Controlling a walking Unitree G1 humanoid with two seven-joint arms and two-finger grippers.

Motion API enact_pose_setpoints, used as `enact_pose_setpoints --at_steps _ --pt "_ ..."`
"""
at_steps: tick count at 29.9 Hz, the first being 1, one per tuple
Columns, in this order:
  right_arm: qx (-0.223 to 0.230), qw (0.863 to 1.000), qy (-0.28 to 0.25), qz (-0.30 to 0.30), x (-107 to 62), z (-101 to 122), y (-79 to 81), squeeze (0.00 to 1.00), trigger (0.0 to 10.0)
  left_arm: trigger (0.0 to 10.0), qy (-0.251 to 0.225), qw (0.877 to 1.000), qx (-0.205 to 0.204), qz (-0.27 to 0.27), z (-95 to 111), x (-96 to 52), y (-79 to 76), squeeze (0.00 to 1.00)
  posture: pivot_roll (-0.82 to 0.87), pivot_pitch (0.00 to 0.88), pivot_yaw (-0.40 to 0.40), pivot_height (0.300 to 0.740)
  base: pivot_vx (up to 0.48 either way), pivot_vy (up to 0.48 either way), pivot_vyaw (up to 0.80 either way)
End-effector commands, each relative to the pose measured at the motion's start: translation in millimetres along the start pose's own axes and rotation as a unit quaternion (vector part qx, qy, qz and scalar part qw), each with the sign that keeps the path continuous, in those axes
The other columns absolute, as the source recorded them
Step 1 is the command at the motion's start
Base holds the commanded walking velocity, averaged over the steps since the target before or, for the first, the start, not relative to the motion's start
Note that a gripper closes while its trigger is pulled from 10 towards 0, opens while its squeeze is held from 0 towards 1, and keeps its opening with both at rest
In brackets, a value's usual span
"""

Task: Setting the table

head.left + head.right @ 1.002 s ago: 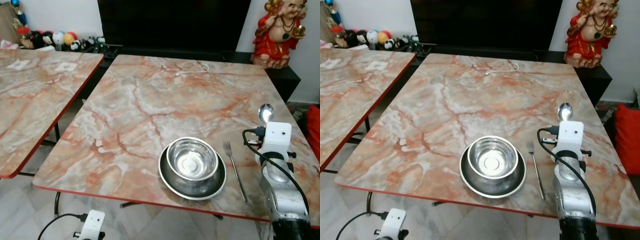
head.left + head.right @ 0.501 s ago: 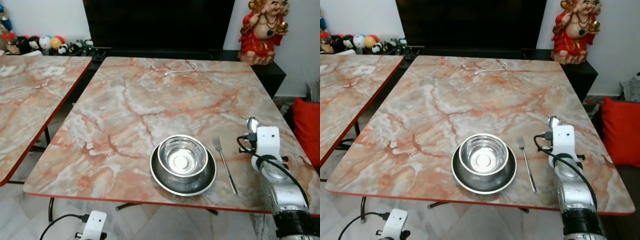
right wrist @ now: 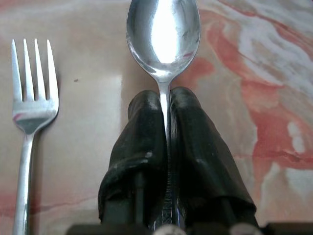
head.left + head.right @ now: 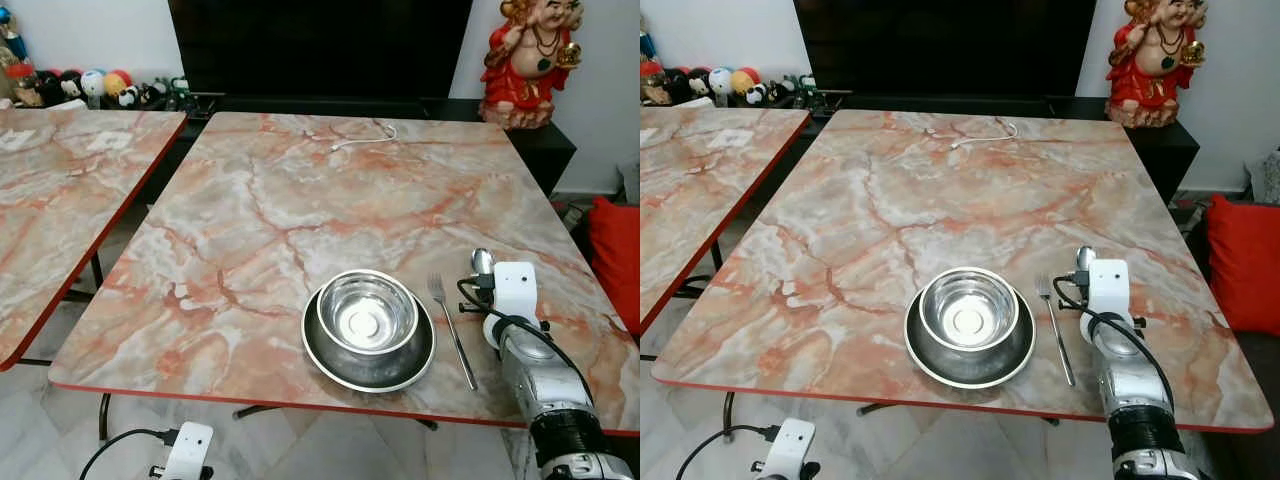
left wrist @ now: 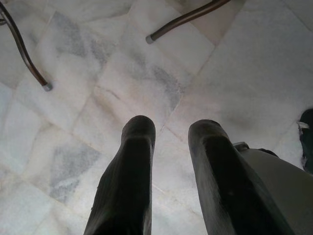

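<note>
Your right tool (image 3: pixel 166 105) pinches a spoon (image 3: pixel 164 36) by its handle, low over the marble counter (image 4: pixel 300 200), just beside the fork (image 4: pixel 450 325) right of the bowl (image 4: pixel 367 312). Your left tool (image 5: pixel 171 142) hangs parted above the floor (image 5: pixel 98 73).

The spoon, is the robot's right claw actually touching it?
Touching. The right wrist view shows the right gripper with both black fingers pressed against the handle of the spoon, no gap between them.
</note>
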State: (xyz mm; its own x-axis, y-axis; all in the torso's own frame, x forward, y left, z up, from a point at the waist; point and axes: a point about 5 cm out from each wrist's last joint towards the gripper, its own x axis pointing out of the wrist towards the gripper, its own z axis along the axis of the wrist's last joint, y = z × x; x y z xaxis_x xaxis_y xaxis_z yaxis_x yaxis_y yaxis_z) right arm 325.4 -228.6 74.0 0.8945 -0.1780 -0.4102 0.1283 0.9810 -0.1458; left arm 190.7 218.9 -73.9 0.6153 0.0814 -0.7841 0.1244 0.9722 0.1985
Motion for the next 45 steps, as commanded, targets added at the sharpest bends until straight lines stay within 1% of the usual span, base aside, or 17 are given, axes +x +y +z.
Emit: enact_pose_setpoints --at_steps 1,5,9,12,17,24,32,37,45 --pt "-0.007 1.000 0.001 -0.002 0.5 5.7 0.5 0.00 10.0 10.0 0.010 1.000 0.004 0.001 -4.7 -0.9 1.9 0.00 0.03 0.000 -0.008 0.740 0.000 0.000 0.00" --pt "-0.014 1.000 0.012 0.000 -5.4 3.5 -2.2 0.00 10.0 10.0 0.012 1.000 0.004 0.001 -5.7 -1.1 1.7 0.00 0.02 0.000 -0.010 0.740 0.000 0.000 0.00" --pt "-0.003 1.000 0.018 0.008 -10.7 0.9 -0.5 0.00 10.0 10.0 0.013 1.000 0.005 -0.001 -6.6 -1.2 0.6 0.00 0.01 0.000 -0.012 0.740 0.000 0.000 0.00" --pt "-0.002 1.000 0.028 0.012 -16.9 -4.9 0.0 0.00 10.0 10.0 0.014 1.000 0.004 -0.002 -7.1 -1.3 0.2 0.00 0.00 0.000 -0.013 0.740 0.000 0.000 0.00" --pt "-0.003 0.999 0.038 0.012 -22.7 -8.7 -1.5 0.00 10.0 10.0 0.015 1.000 0.003 -0.002 -7.9 -1.5 0.1 0.00 0.00 0.000 -0.016 0.740 0.000 0.000 0.00" --pt "0.006 0.998 0.053 0.031 -30.8 -12.0 3.4 0.00 10.0 10.0 0.017 1.000 0.004 -0.003 -9.4 -1.8 0.2 0.00 0.00 0.000 -0.016 0.740 0.000 0.000 0.00" --pt "0.010 0.997 0.060 0.039 -28.9 -15.2 10.8 0.00 10.0 10.0 0.016 1.000 0.004 -0.002 -8.5 -1.6 0.3 0.00 0.00 0.000 -0.017 0.740 0.000 0.000 0.00" --pt "0.013 0.998 0.059 0.034 -24.7 -10.4 11.0 0.00 10.0 10.0 0.015 1.000 0.005 -0.003 -8.0 -1.5 -0.1 0.00 0.01 0.001 -0.016 0.740 0.000 0.000 0.00" --pt "0.015 0.997 0.065 0.044 -20.3 -12.8 19.4 0.00 10.0 10.0 0.012 1.000 0.006 -0.004 -6.3 -1.1 -1.0 0.00 0.00 0.007 -0.015 0.740 0.000 0.000 0.00"
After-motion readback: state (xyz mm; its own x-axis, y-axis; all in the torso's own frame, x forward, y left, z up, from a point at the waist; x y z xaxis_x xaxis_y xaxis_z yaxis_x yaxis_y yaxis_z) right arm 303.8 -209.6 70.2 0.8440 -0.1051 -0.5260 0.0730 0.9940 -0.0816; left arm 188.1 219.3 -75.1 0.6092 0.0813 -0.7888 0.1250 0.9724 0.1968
